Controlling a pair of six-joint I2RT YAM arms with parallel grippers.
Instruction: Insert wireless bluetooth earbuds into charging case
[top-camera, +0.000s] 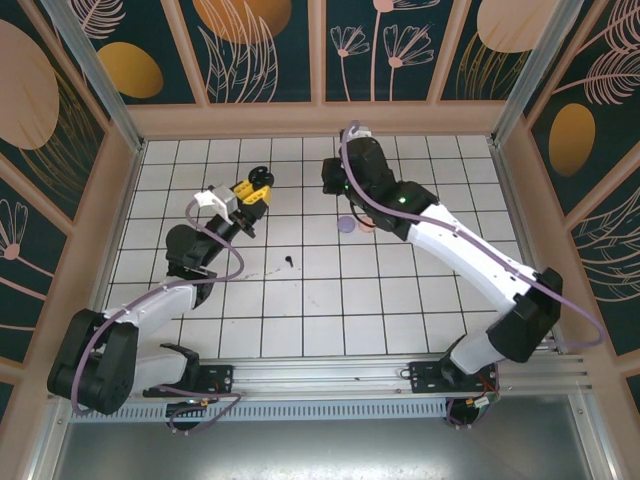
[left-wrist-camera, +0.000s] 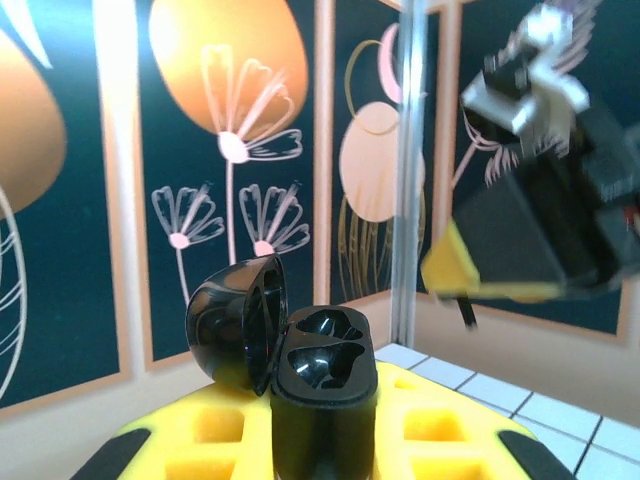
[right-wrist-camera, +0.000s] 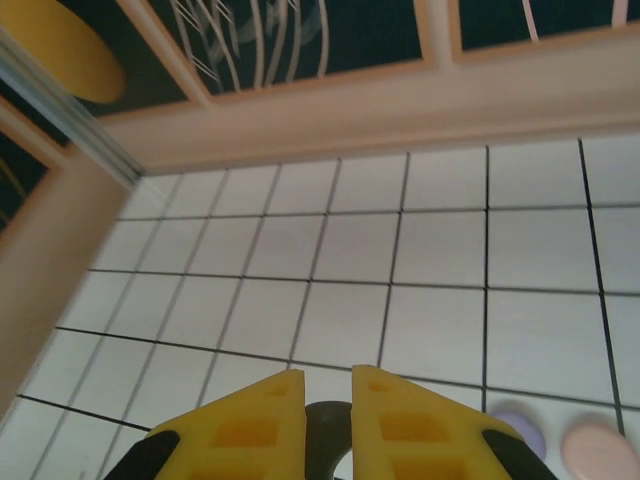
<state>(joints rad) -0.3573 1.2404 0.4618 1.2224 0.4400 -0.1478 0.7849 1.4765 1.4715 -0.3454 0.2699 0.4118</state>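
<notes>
The left gripper (left-wrist-camera: 322, 435) has its yellow jaws clenched on the round glossy black plastic charging case (left-wrist-camera: 325, 375), held above the far left part of the white tiled tabletop (top-camera: 400, 300). The case stands upright, its domed lid (left-wrist-camera: 235, 325) hinged open to the left, and both moulded wells in its top are empty.

The right gripper (right-wrist-camera: 328, 395) hangs just right of that case. Its yellow jaws are drawn nearly together on a small dark piece, and in the left wrist view a thin black stem pokes out below one fingertip – it looks like a black stemmed earbud (left-wrist-camera: 466, 310), gripped and off the tabletop, apart from the open case.

A second black earbud (top-camera: 289, 262) lies loose on the tiles, near the middle of the tabletop and nearer than both grippers. Below the right gripper, a round lilac case (top-camera: 347, 225) and a round pale pink case (top-camera: 368, 226) sit just beside each other on the tiles – lilac on the left.
</notes>
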